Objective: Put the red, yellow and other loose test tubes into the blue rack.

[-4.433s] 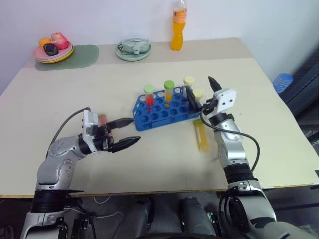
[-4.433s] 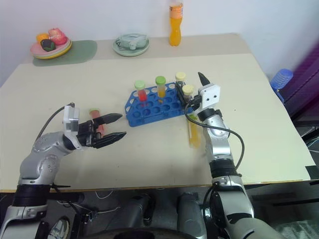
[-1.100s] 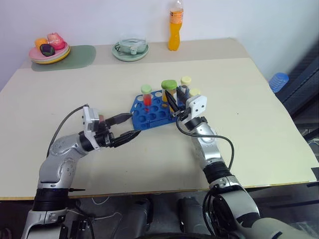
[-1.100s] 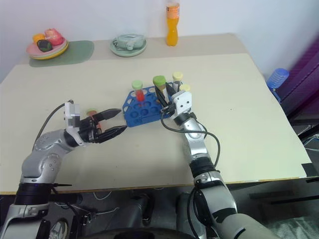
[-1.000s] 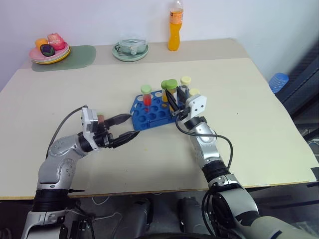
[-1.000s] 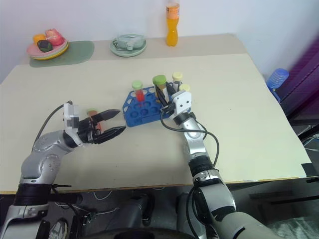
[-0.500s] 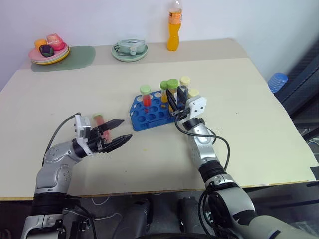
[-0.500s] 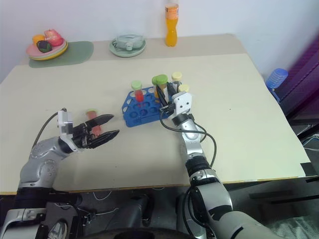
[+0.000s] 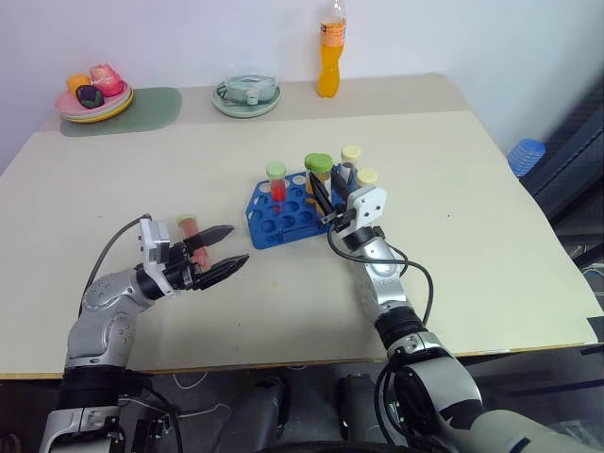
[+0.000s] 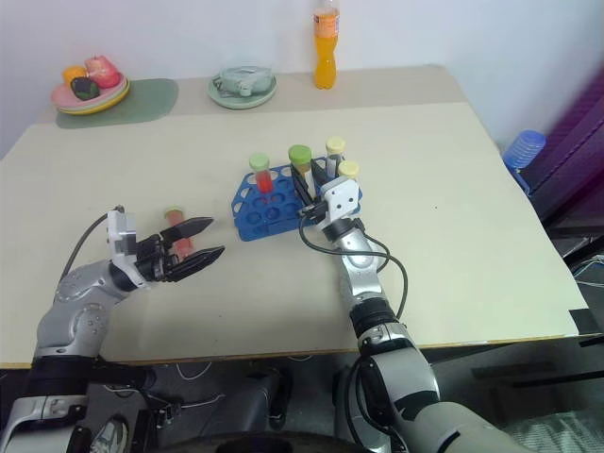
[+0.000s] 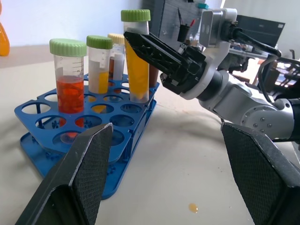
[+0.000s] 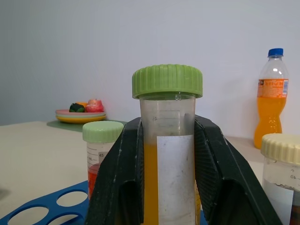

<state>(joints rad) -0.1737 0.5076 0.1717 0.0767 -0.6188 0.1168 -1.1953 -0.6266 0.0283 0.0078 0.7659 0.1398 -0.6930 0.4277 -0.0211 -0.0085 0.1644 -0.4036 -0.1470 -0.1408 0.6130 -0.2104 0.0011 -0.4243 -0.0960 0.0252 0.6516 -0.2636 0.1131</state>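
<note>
We note the right pincer (image 9: 324, 196) clamped on the yellow-orange tube (image 12: 166, 154), upright over the blue rack (image 9: 283, 220) mid-desk (image 9: 453, 217), while the left pincer (image 9: 225, 253) gapes empty beside a pinkish tube (image 9: 191, 229).

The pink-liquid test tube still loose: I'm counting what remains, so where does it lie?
In the left eye view, the pink-liquid clear plastic test tube lies on the table's left part, just beyond the open left pincer, left of the bright blue plastic rack.
</note>
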